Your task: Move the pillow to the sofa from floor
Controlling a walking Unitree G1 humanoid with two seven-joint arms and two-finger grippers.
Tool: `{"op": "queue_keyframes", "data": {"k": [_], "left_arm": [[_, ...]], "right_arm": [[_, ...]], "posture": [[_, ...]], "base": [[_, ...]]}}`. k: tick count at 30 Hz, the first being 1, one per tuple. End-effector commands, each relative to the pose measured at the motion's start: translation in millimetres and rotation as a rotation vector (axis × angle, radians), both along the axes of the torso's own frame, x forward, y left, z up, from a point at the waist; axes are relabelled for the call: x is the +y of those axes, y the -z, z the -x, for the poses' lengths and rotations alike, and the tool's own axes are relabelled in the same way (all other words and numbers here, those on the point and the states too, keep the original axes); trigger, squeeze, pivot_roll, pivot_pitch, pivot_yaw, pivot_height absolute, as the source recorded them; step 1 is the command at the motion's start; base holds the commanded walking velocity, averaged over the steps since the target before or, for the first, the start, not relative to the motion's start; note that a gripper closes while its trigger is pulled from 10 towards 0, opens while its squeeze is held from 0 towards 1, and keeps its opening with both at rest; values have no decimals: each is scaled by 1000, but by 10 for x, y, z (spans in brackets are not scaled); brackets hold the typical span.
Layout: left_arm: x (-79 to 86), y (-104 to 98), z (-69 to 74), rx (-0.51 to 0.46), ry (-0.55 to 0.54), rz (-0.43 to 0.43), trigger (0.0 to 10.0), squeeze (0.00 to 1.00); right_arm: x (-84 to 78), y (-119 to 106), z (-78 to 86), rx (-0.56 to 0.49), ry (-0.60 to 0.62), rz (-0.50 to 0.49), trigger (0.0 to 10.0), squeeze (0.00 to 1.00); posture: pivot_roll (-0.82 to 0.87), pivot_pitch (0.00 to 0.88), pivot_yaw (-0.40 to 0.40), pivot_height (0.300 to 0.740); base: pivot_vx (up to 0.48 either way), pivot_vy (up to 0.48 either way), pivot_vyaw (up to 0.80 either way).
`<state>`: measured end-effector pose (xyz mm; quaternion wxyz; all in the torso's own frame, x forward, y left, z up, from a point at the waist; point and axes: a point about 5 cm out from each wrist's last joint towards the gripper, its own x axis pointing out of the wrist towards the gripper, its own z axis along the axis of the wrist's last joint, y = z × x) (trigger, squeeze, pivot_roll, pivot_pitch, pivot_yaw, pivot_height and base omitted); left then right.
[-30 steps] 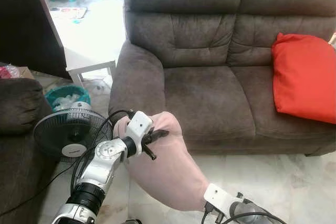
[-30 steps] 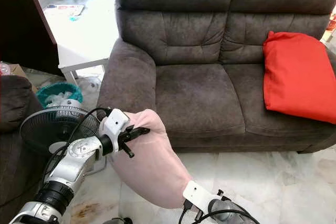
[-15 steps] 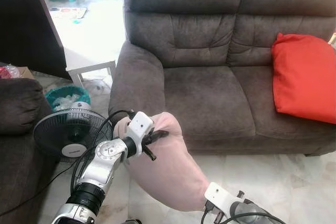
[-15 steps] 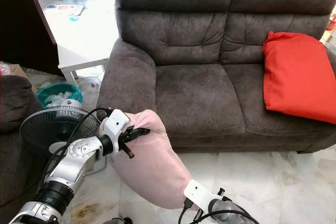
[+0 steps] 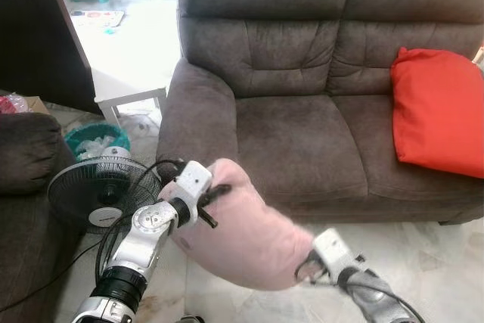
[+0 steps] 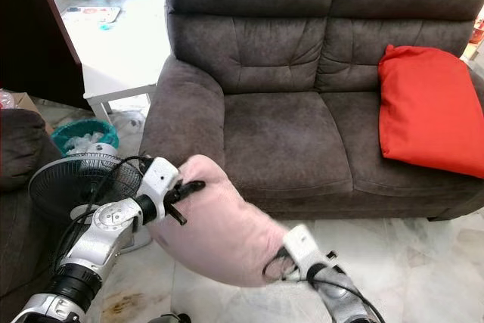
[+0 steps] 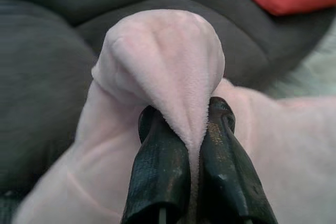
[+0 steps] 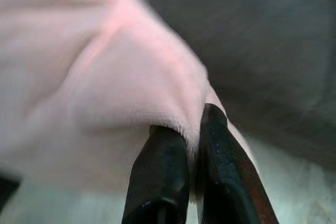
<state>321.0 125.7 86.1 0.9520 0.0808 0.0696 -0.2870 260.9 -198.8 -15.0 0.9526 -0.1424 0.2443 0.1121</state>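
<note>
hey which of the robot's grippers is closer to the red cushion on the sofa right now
Right. The right gripper pinches the pink pillow's lower end off the floor, below and left of the red cushion. The left gripper holds the pillow's far end by the sofa arm.

Pink pillow held off the floor in front of the sofa — left end effector pinches one end, right end effector the other. Red cushion on sofa's right seat.
</note>
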Motion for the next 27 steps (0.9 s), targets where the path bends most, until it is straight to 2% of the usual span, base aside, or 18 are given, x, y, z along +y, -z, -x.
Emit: {"op": "queue_keyframes", "data": {"k": [1, 2, 3, 4, 6, 9, 14, 19, 27], "left_arm": [[-46, -4, 12, -32, -23, 21, 10000, 0], [-18, 6, 11, -45, -80, 38, 10000, 0], [-18, 6, 11, -45, -80, 38, 10000, 0], [9, 1, 14, -52, -132, 78, 10000, 0], [27, -17, 38, -78, -155, 94, 10000, 0], [45, -63, 68, -130, -202, 108, 10000, 0], [1, -158, 128, -221, -241, 127, 10000, 0], [-49, -208, 144, -262, -251, 132, 10000, 0], [-97, -313, 128, -321, -206, 108, 10000, 0]], "right_arm": [[21, -181, -110, -132, 47, -70, 10000, 0], [10, -271, -131, -190, 79, -121, 10000, 0], [10, -271, -131, -190, 79, -121, 10000, 0], [-5, -383, -150, -259, 116, -175, 10000, 0], [-54, -529, -189, -336, 201, -262, 10000, 0], [-86, -691, -226, -418, 267, -338, 10000, 0], [-20, -884, -207, -499, 253, -374, 10000, 0], [14, -1016, -226, -534, 235, -376, 10000, 0], [-27, -1199, -294, -596, 260, -407, 10000, 0]], "posture": [[48, 32, -61, 740], [48, 32, -61, 740], [48, 32, -61, 740], [43, 36, -61, 740], [37, 36, -60, 740], [38, 38, -61, 740], [45, 39, -61, 740], [38, 39, -60, 740], [41, 34, -53, 740]], "base": [[0, 0, 0], [0, 0, 0], [0, 0, 0], [0, 0, 0], [0, 0, 0], [0, 0, 0], [0, 0, 0], [0, 0, 0], [0, 0, 0]]}}
